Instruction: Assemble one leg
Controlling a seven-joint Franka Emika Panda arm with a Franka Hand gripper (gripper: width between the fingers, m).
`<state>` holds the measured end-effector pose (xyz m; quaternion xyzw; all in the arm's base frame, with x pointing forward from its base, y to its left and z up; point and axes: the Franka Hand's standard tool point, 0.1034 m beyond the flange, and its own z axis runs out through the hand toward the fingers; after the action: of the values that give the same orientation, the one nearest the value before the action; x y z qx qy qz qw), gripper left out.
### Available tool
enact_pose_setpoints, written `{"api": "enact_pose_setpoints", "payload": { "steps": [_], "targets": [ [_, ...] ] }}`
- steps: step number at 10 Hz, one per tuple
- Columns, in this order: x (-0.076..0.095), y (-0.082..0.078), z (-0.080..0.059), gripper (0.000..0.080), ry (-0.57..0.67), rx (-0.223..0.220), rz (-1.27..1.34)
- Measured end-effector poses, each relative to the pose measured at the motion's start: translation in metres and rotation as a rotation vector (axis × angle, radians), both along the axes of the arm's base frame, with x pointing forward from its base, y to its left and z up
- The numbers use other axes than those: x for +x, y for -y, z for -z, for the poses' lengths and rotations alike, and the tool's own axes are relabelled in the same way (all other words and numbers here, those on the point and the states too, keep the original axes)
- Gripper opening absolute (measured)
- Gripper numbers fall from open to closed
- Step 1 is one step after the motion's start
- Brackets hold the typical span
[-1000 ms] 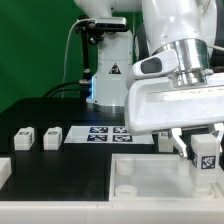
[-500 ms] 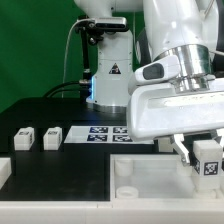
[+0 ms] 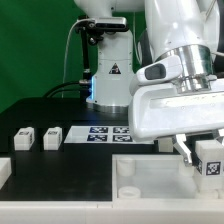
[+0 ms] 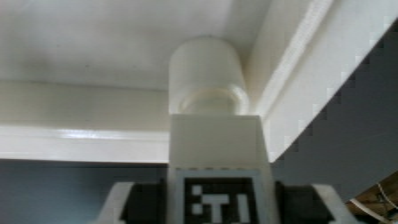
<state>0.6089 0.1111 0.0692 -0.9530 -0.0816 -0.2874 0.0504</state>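
End effector point(image 3: 203, 150): fingers clamped on one leg point(image 3: 209, 160), upright, tag facing out, above white tray piece point(image 3: 140, 185). Two like blocks point(image 3: 23, 139) on tabletop point(image 3: 60, 170), near marker board point(image 3: 105, 132).

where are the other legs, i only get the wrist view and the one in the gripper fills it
Observer: A spare leg and a second spare leg lie side by side on the dark table, well off to the exterior view's left of the gripper.
Operator: and the marker board, near my leg
Observer: No. The marker board lies flat beyond the tray, to the exterior view's left of the held leg.
Operator: does the tray run far from this corner
Observer: Yes, it reaches leftward in the exterior view to about mid-picture, with another corner hole there.
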Motion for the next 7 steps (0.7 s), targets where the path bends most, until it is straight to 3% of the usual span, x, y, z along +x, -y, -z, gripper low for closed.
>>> {"api": "enact_pose_setpoints", "payload": {
  "steps": [2, 3, 4, 7],
  "targets": [
    [-0.0013, -0.0002, 0.0019, 0.0291, -0.010, 0.000, -0.001],
    [-0.0013, -0.0001, 0.0020, 0.0468, -0.010, 0.000, -0.001],
    [-0.0015, -0.0001, 0.0023, 0.0584, -0.011, 0.000, -0.001],
    [-0.0018, -0.0001, 0.0027, 0.0646, -0.011, 0.000, -0.001]
  ]
}}
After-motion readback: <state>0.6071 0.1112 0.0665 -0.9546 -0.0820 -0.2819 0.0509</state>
